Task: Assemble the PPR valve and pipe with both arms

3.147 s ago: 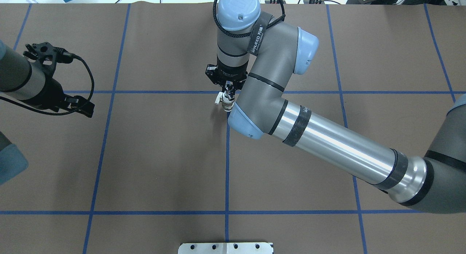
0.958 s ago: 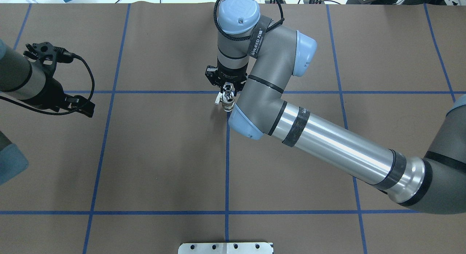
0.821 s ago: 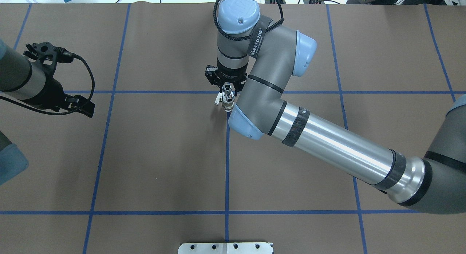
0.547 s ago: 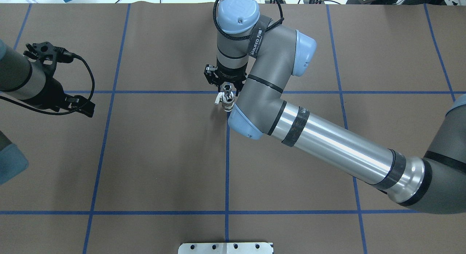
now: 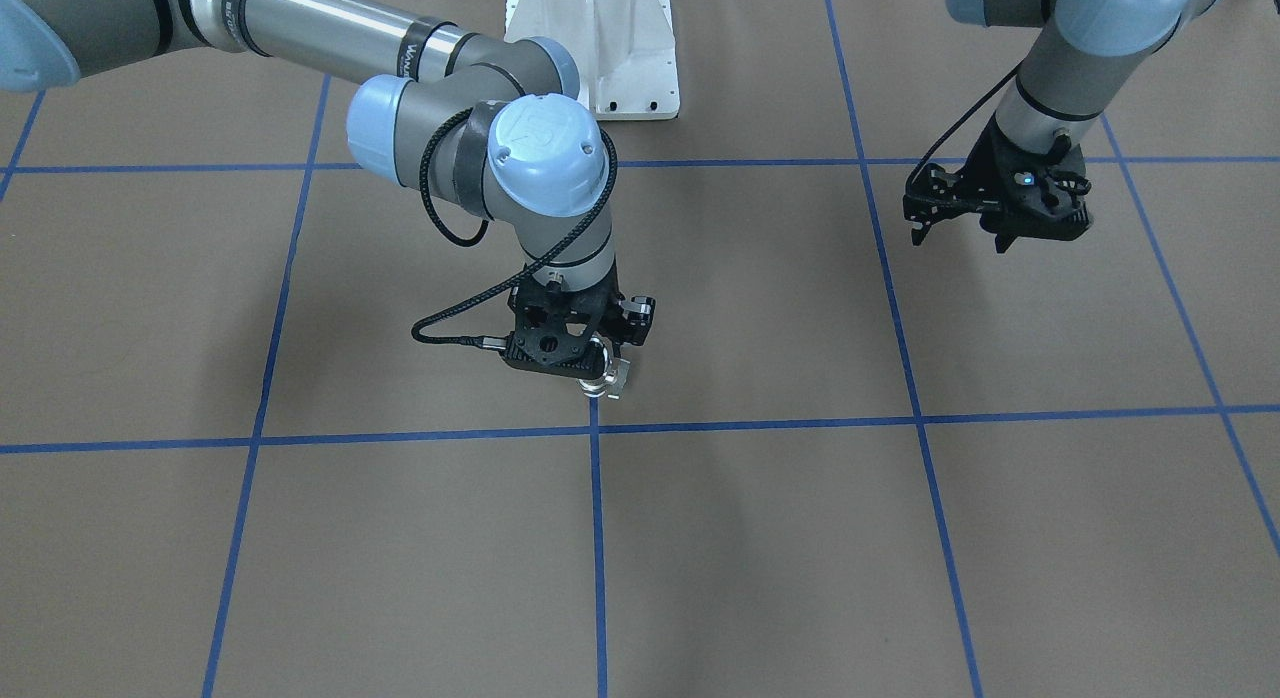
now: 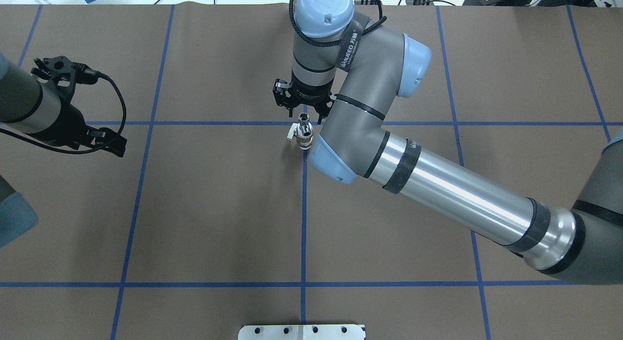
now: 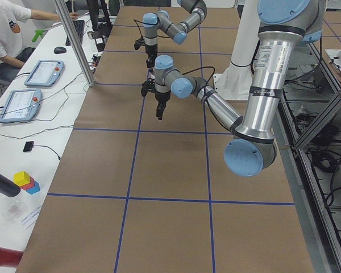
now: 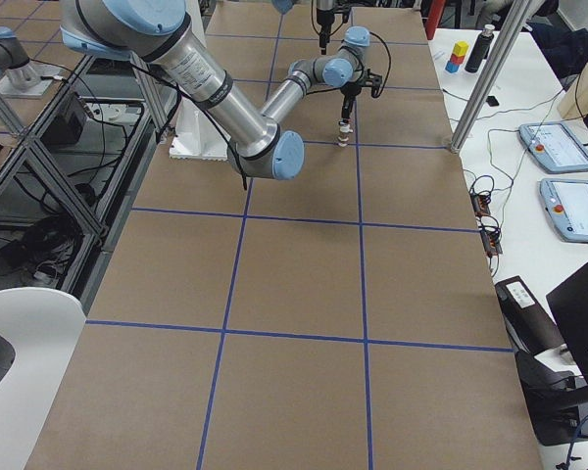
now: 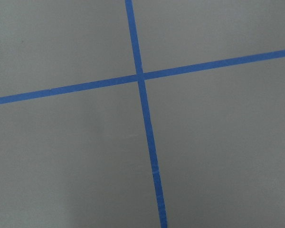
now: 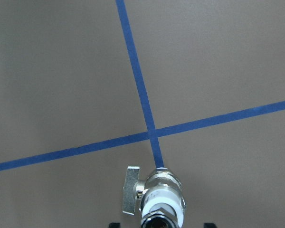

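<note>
The PPR valve [image 6: 302, 134], with its white side handle [image 6: 291, 133], stands upright on the brown table at a blue tape crossing. The silver pipe [image 6: 304, 118] sticks up from the valve's top end. My right gripper [image 6: 306, 112] hangs just above them, open and touching neither. In the right wrist view the valve [image 10: 161, 197] sits between spread black fingertips [image 10: 115, 224]. In the front view the valve [image 5: 607, 375] peeks out below that gripper. My left gripper [image 5: 958, 233] hangs open and empty far off to the side, over bare table [image 9: 204, 142].
The white pedestal base [image 5: 595, 48] stands at the robot's edge of the table. The right arm's long forearm [image 6: 452, 194] reaches across the table's right half. Tablets [image 7: 42, 73] and cables lie on the side desk beyond the far edge.
My right gripper was shut on the pipe on top of the valve. It has opened and drawn up off it. The valve and pipe stay standing. The left arm has not moved.
</note>
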Tool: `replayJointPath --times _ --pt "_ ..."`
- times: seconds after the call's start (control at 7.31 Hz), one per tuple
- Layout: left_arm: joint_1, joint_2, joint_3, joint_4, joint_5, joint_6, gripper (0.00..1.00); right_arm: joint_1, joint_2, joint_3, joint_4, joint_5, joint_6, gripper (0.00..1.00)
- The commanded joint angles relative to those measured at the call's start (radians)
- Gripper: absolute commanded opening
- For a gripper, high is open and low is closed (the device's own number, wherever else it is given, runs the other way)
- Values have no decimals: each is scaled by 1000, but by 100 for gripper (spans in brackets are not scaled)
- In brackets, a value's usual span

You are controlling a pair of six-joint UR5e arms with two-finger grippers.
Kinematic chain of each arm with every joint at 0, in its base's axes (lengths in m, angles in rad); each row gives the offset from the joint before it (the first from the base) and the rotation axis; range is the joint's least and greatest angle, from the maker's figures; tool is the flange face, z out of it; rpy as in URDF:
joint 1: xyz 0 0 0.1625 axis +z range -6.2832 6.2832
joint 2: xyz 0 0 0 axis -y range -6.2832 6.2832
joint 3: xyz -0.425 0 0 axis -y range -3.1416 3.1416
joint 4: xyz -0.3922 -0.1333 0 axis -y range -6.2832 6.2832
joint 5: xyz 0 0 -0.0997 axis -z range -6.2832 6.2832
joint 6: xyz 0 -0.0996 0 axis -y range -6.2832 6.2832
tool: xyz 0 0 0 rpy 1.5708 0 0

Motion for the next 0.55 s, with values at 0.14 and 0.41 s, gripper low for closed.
replayJointPath --times 0.14,0.41 --pt "-1 -1 -8 2 -1 2 99 98 -255 299 -2 92 -60 98" --pt "-6 10 -14 2 -3 17 99 176 -448 366 4 103 -282 98"
